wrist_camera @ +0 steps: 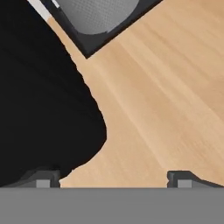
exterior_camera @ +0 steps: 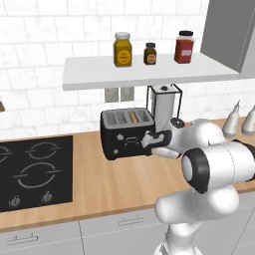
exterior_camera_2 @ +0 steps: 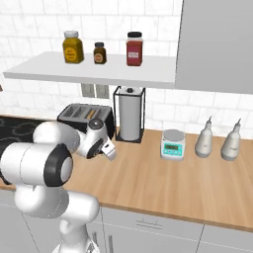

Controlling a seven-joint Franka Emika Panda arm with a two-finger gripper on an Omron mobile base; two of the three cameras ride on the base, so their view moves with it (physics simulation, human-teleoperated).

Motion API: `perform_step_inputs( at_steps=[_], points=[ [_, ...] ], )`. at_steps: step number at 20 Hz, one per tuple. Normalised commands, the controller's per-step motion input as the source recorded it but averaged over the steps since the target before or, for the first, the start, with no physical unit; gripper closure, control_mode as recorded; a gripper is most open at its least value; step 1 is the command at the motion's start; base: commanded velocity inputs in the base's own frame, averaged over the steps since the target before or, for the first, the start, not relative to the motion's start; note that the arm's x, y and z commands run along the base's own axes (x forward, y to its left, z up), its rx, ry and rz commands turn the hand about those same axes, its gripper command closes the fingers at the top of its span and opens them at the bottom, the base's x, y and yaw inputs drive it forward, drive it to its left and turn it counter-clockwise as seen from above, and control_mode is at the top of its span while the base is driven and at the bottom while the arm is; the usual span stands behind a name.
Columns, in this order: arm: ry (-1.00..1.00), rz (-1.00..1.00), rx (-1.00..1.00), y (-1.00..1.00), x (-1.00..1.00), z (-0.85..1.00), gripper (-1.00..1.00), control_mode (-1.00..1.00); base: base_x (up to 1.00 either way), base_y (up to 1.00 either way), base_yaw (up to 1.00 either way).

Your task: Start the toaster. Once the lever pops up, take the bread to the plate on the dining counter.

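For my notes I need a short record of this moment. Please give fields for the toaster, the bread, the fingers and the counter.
toaster: black toaster, standing on the wooden counter beside the cooktop
bread: tan slice sitting in a toaster slot
fingers: gripper open, at the toaster's right front corner, holding nothing
right of toaster: paper towel holder
shelf: three jars

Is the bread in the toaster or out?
In: the bread sits down in a slot of the toaster, its tan top showing.

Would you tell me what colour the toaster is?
Black, with pale front markings; the toaster shows best in the left base view.
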Motion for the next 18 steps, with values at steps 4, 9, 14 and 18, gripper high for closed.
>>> perform_step_inputs(
  at_steps=[4,9,14,18],
  points=[
    [-0.03,-0.12,0.07,0.0,-0.06,-0.88,-1.0,-1.0,0.0,0.0,0.0],
    [-0.4,-0.01,0.18,-0.13,-0.93,0.64,-1.0,-1.0,0.0,0.0,0.0],
    [-0.24,0.0,0.03,-0.19,-0.83,1.0,-1.0,-1.0,0.0,0.0,0.0],
    [-0.01,0.0,0.0,-0.04,-0.43,1.0,-1.0,-1.0,0.0,0.0,0.0]
  ],
)
